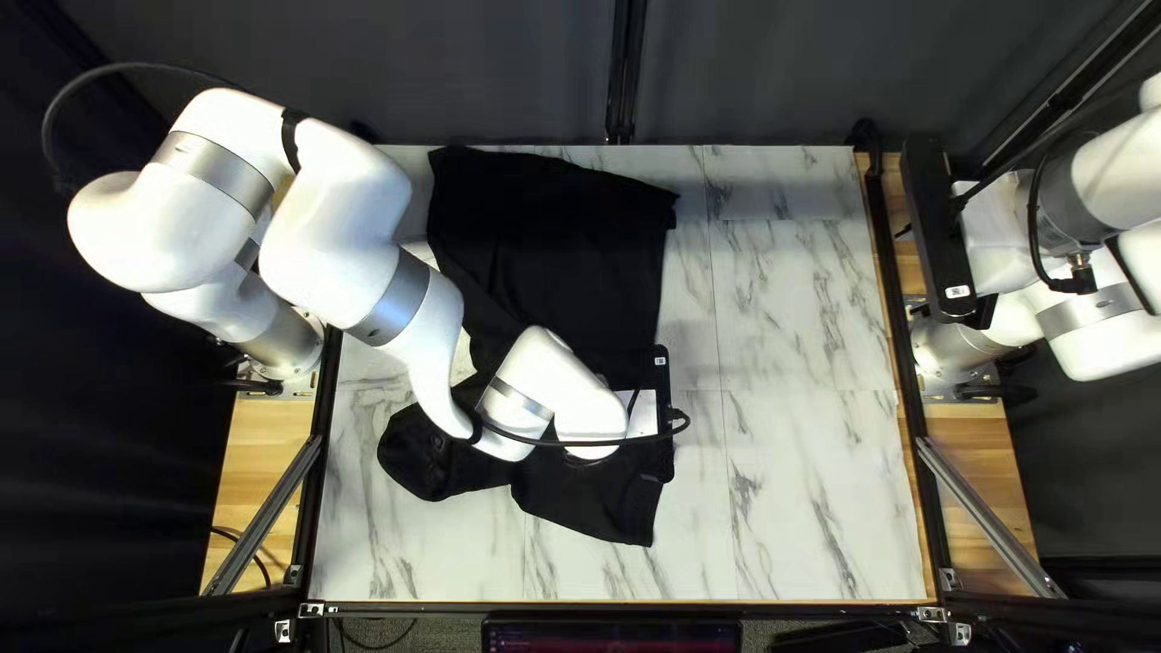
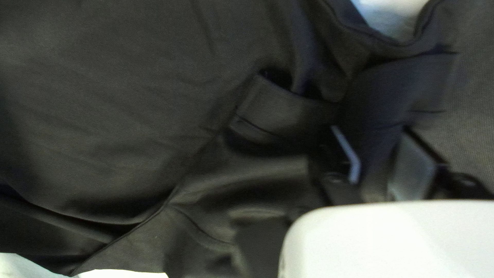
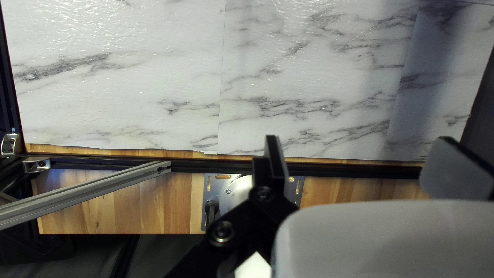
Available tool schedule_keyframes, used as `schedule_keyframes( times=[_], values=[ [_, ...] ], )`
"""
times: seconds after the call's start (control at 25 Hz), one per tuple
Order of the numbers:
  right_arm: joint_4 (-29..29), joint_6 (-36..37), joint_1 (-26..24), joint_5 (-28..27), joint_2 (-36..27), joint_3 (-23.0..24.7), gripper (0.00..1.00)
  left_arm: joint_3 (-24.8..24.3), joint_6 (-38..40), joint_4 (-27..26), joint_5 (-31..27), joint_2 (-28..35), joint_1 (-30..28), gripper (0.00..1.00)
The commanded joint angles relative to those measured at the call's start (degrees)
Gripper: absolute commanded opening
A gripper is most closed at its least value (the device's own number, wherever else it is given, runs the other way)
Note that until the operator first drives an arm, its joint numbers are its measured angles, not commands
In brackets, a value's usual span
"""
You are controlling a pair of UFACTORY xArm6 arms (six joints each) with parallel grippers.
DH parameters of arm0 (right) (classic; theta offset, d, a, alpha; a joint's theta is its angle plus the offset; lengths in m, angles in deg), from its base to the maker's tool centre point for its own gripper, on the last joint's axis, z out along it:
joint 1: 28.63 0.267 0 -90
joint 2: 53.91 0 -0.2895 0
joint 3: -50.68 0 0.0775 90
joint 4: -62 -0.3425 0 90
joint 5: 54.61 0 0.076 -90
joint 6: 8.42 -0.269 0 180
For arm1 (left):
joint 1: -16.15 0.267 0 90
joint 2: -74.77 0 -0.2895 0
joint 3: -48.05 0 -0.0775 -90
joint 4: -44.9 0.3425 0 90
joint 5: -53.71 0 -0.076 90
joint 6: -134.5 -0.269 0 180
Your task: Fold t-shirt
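Dark curtains (image 1: pixel 508 73) hang behind a marble-patterned bench (image 1: pixel 810 484), with wooden strips (image 1: pixel 982 454) along its left and right sides. My white left arm (image 1: pixel 345 224) reaches across the left part of the bench, bent low over the cloth; my right arm (image 1: pixel 1119 181) is at the right edge. The black t-shirt (image 1: pixel 550 242) lies left of the bench's middle, running from the far edge toward the near one, broad at the far end and rumpled under the left arm. The left gripper (image 1: pixel 663 457) is over the t-shirt's right side in the top left view; in its own view the left gripper (image 2: pixel 371 157) is partly open, cloth showing in the gap between its fingers. The right gripper (image 1: pixel 939 230), over the bench's right edge, is spread wide and empty.
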Motion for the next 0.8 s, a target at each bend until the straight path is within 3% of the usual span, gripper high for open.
schedule_keyframes(
  times=[0.04,0.24,0.44,0.64,0.8],
  values=[
    [0.0,0.0,0.0,0.0,0.0,0.0,1.00,-3.3,-2.6,1.5,-11.9,13.4,-1.5,0.00],
    [0.0,0.0,0.0,0.0,0.0,0.0,1.00,-7.3,-6.2,3.5,-24.1,30.9,-3.5,0.00],
    [0.0,0.0,0.0,0.0,0.0,0.0,1.00,-4.0,-11.3,4.8,-33.4,38.7,-4.1,0.00],
    [0.0,0.0,0.0,0.0,0.0,0.0,1.00,-4.8,-15.0,5.5,-35.8,45.8,-3.9,0.00],
    [0.0,0.0,0.0,0.0,0.0,0.0,1.00,-3.9,-17.5,5.3,-34.8,47.1,-3.3,0.00]
  ],
)
